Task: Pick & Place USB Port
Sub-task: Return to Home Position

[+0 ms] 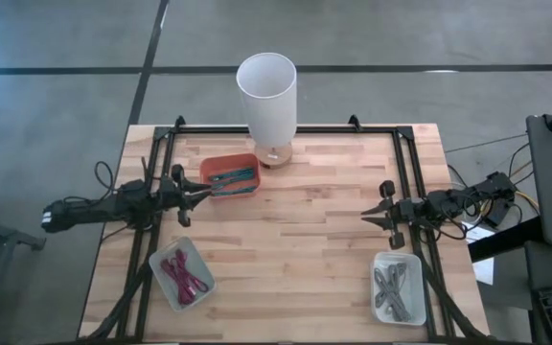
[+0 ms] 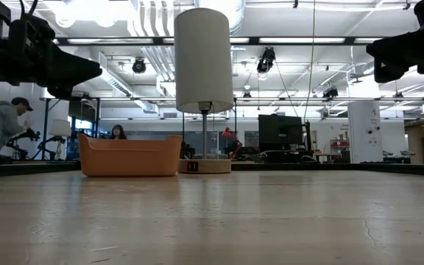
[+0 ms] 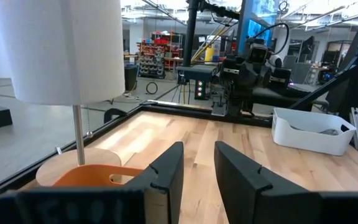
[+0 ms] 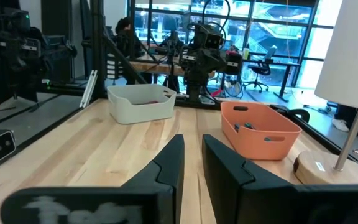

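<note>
Charger cables point(image 1: 397, 290): in white bin point(image 1: 396, 257), 5 o'clock of my right gripper point(image 1: 370, 215), the nearer arm.
Right fingers point(image 4: 169, 165): narrow gap, empty.
Left gripper point(image 1: 197, 192): at orange bin's point(image 1: 228, 159) 9 o'clock edge, narrow gap, empty.

The left arm point(image 1: 94, 209) is matte black, slim and jointed, trailing looped black cable. The right arm point(image 1: 444, 203) matches it, with yellow and orange wiring at its rear. The left end effector point(image 1: 209, 188) and right end effector point(image 1: 365, 215) carry flat, angular dark fingers point(image 3: 165, 177).
</note>
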